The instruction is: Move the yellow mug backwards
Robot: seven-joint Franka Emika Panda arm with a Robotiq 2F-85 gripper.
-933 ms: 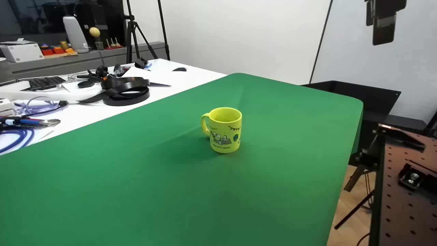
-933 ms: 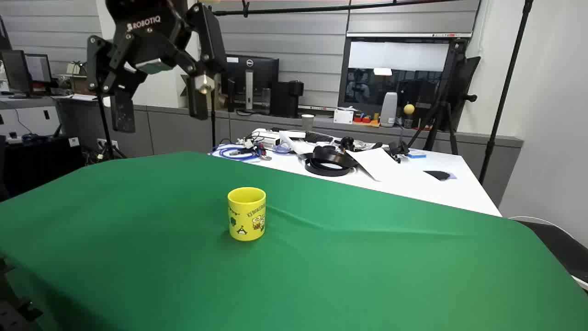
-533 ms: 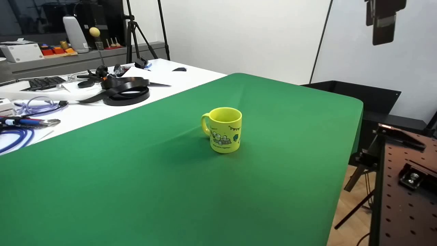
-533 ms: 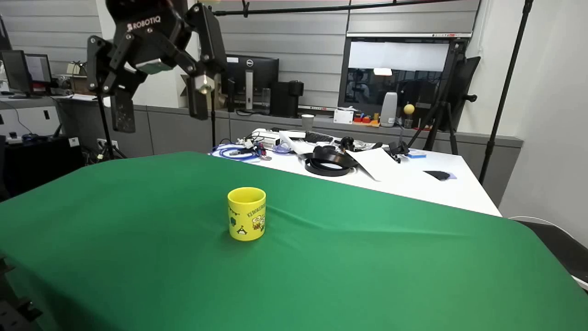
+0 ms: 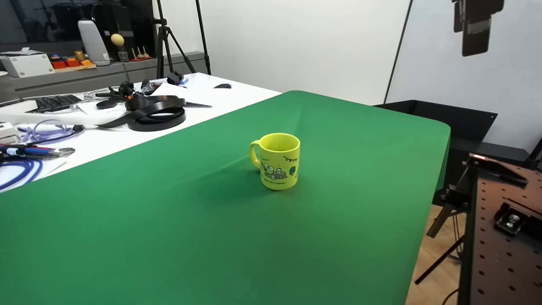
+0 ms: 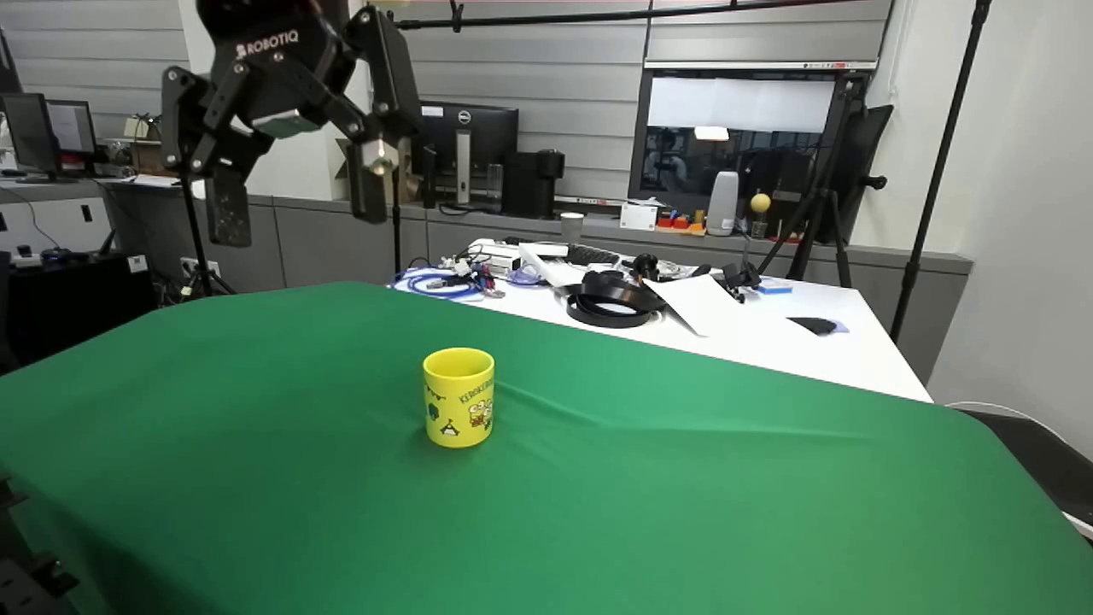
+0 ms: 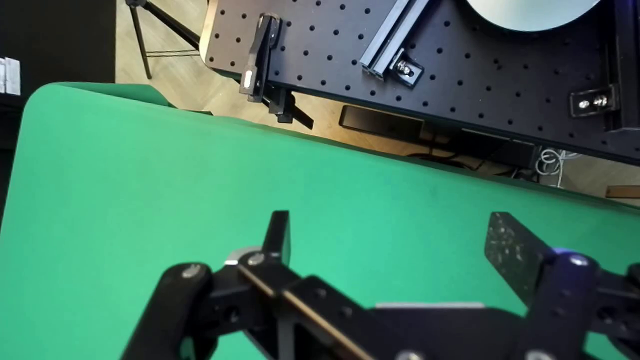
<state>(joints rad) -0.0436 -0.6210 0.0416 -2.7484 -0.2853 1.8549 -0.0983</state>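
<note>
Presently, claw (image 6: pixel 300 226) hangs over green bench (image 6: pixel 683 504), jaws wide apart; mug (image 6: pixel 458 406) upright on bench, well apart from claw, its handle (image 5: pixel 252 156) visible in an exterior view; beyond bench, white desk (image 6: pixel 854 354) with black coil (image 6: pixel 615 296); farther, monitor (image 6: pixel 491 137).

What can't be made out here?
Yellow cylindrical mug: handle hidden behind its body in an exterior view; inner bottom hidden by its wall in both.
Black Robotiq gripper: top cut off by upper edge in both exterior views.
Pale round object: cut off by wrist view's top edge.
</note>
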